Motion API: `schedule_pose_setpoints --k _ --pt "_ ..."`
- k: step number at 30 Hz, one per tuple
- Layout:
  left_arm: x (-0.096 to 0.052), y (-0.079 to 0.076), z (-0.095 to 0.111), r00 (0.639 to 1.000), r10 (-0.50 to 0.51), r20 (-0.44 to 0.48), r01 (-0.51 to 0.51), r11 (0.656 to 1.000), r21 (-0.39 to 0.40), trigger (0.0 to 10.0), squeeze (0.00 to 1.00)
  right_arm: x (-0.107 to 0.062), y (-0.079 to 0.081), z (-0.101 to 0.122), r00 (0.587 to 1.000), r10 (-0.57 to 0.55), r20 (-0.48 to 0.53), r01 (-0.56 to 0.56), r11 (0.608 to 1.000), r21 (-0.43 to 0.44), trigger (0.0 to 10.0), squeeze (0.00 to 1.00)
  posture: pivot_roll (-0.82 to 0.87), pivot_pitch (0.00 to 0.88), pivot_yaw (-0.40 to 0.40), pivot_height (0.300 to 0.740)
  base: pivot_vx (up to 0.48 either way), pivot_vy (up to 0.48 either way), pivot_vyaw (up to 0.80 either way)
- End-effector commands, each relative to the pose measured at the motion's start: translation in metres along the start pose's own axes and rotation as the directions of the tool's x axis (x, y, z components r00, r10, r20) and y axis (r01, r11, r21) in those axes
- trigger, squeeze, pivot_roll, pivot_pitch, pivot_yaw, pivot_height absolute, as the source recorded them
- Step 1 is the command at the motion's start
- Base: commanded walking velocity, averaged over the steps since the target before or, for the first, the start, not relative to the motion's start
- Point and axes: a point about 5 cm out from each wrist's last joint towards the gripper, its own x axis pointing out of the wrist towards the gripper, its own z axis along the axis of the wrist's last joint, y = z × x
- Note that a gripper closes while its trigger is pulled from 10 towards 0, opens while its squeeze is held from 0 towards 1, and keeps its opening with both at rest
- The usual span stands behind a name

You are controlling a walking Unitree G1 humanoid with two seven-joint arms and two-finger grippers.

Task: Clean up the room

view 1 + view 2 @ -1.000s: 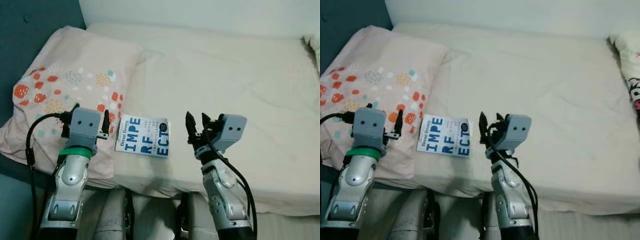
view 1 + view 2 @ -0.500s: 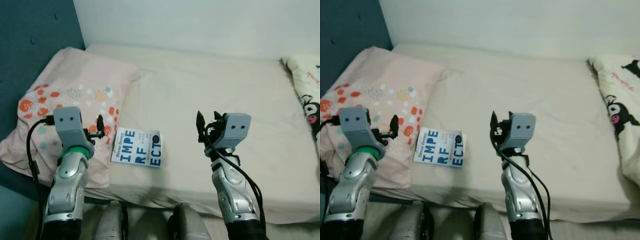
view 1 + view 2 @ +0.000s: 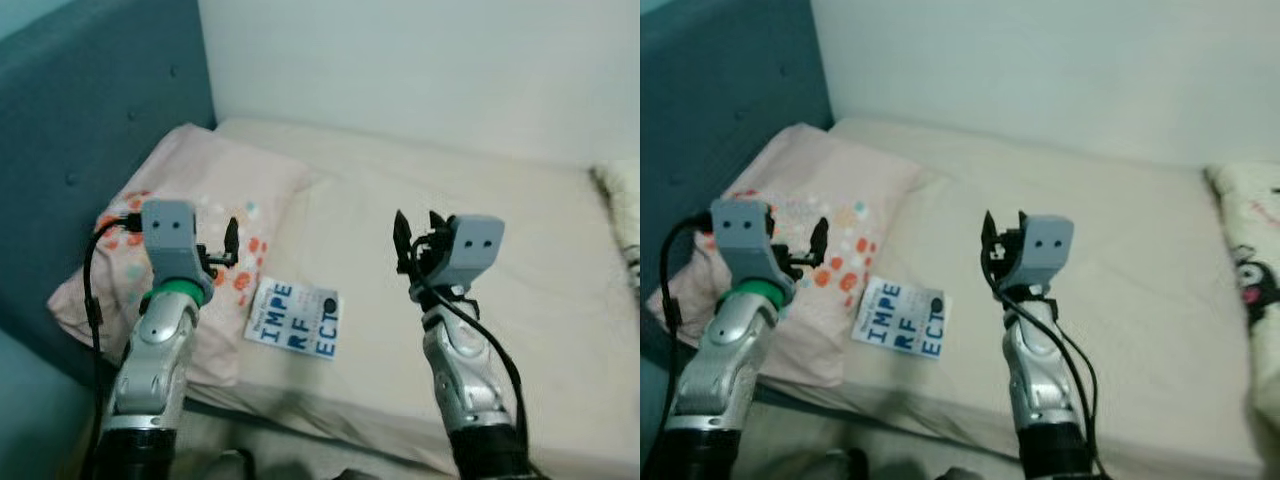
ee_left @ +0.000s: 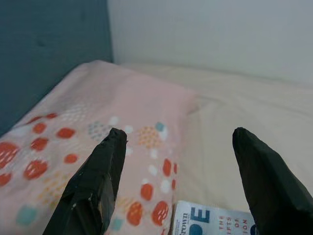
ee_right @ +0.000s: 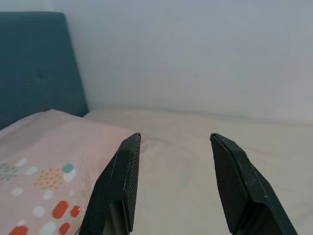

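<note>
A white book (image 3: pixel 295 319) with blue letters lies flat on the cream bed (image 3: pixel 520 240), close to the front edge and beside a pink pillow (image 3: pixel 210 200). My left gripper (image 3: pixel 228 245) is raised over the pillow's spotted corner, just left of the book, open and empty. In its wrist view the book's top edge (image 4: pixel 215 220) lies below the spread fingers (image 4: pixel 95 181). My right gripper (image 3: pixel 415 235) is held up to the right of the book, open, holding nothing.
A dark teal headboard (image 3: pixel 90 150) stands on the left behind the pillow. A white wall (image 3: pixel 430 70) runs along the far side of the bed. A patterned white pillow (image 3: pixel 1255 250) lies at the bed's right end.
The camera has pulled back and turned left, so the bed sits lower and the headboard shows more. Both grippers are lifted higher relative to the bed. The book has not moved.
</note>
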Motion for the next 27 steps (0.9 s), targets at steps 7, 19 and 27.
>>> schedule_pose_setpoints --k 7,19,27 --pt "0.001 -0.007 -0.01 0.997 -0.061 -0.056 0.061 0.998 0.0 10.0 0.0 -0.004 -0.001 -0.009 0.999 -0.021 -0.031 0.022 0.999 0.034 10.0 0.0 0.01 0.008 0.029 0.74 0.0 0.0 0.0" --pt "-0.006 -0.029 -0.022 0.971 -0.229 -0.073 0.231 0.973 0.009 10.0 0.0 -0.006 -0.003 -0.018 0.998 -0.022 -0.061 0.024 0.999 0.033 10.0 0.0 0.0 0.012 0.026 0.74 0.0 0.0 0.0" --pt "-0.007 -0.034 -0.028 0.954 -0.293 -0.07 0.296 0.955 0.036 10.0 0.0 -0.01 -0.005 -0.021 0.997 -0.032 -0.068 0.035 0.998 0.042 10.0 0.0 -0.01 0.016 0.028 0.74 0.0 -0.309 0.0"
